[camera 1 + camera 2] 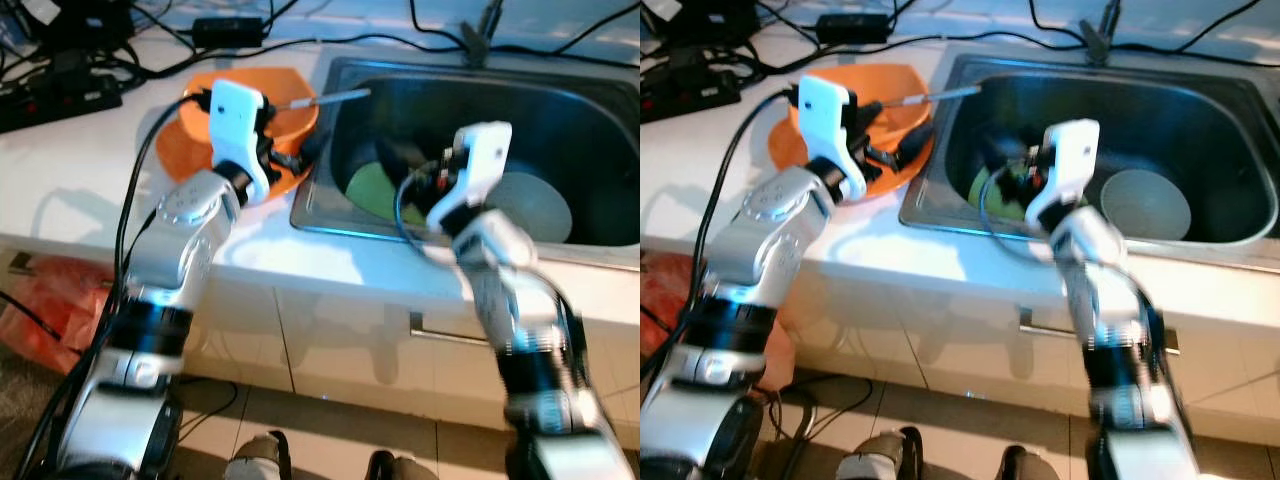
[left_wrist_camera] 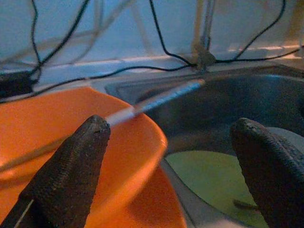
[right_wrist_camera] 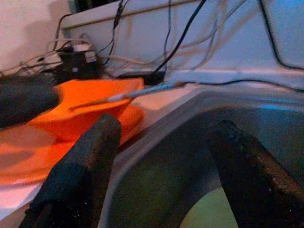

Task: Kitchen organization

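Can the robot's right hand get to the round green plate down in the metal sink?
Probably yes: the right hand hangs open over the metal sink, well above the round green plate, nothing between.

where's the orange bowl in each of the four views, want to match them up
Left eye view: orange bowl on the counter, left of the sink.
Right eye view: same spot, upper left.
Left wrist view: lower left, behind one finger.
Right wrist view: left side.
Shared landmark: thin metal rod resting on the bowl, reaching over the sink.

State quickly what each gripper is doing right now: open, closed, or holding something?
Left gripper: open, empty, by the orange bowl.
Right gripper: open, empty, over the sink.
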Robot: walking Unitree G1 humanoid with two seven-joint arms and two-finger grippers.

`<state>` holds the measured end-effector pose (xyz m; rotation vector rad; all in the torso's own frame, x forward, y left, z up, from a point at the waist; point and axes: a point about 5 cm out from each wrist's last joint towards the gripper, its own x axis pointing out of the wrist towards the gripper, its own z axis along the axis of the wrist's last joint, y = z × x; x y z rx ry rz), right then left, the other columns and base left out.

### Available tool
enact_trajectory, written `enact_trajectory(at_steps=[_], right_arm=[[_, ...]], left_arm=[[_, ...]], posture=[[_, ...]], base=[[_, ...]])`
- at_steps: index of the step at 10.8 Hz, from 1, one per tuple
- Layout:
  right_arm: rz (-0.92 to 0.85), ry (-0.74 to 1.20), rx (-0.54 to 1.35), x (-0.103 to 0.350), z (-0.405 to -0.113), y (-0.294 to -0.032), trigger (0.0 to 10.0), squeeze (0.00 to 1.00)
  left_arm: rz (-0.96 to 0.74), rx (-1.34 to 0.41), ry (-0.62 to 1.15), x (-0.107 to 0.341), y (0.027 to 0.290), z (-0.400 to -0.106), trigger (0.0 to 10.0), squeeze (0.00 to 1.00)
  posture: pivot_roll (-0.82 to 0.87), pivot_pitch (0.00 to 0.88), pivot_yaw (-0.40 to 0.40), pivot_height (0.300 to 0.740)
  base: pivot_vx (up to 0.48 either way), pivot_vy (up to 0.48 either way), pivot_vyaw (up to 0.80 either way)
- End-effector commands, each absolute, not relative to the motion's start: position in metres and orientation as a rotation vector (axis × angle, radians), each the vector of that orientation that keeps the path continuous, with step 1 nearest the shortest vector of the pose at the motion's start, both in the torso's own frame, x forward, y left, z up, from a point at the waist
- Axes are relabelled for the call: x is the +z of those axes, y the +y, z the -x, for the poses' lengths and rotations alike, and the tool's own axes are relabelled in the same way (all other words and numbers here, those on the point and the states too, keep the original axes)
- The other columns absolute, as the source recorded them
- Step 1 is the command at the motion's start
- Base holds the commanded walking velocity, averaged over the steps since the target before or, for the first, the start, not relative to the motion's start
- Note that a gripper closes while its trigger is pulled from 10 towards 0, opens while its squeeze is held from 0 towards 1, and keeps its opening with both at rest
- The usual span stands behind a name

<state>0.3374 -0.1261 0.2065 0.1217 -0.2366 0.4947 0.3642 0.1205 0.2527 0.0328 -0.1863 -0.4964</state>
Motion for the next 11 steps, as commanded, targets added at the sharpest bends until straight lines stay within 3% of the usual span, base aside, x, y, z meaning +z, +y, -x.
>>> enact_trajectory(at_steps=[1, 5, 7, 8, 11], right_arm=[[-0.14, -0.224, 0.492, 0.209, -0.331, -0.127, 10.0, 0.25], [-0.141, -0.211, 0.488, 0.213, -0.322, -0.126, 10.0, 0.24], [-0.139, -0.211, 0.494, 0.214, -0.321, -0.125, 10.0, 0.18], [-0.143, -0.217, 0.495, 0.216, -0.319, -0.126, 10.0, 0.09], [-0.172, -0.231, 0.518, 0.225, -0.31, -0.121, 10.0, 0.07]], left_arm=[[-0.039, -0.468, -0.219, 0.26, 0.124, -0.367, 10.0, 0.0], [-0.046, -0.43, -0.256, 0.266, 0.132, -0.373, 10.0, 0.0], [-0.069, -0.413, -0.254, 0.267, 0.134, -0.376, 10.0, 0.0], [-0.107, -0.392, -0.252, 0.269, 0.137, -0.381, 10.0, 0.0], [-0.188, -0.382, -0.212, 0.269, 0.139, -0.396, 10.0, 0.0]], posture=[[0.1, 0.152, 0.043, 0.74], [0.11, 0.143, 0.039, 0.74], [0.1, 0.144, 0.039, 0.74], [0.1, 0.148, 0.038, 0.74], [0.09, 0.169, 0.048, 0.74]], base=[[0.0, 0.0, -0.8], [0.0, 0.0, -0.74], [0.0, 0.0, -0.49], [0.0, 0.0, 0.0], [0.0, 0.0, 0.0]])
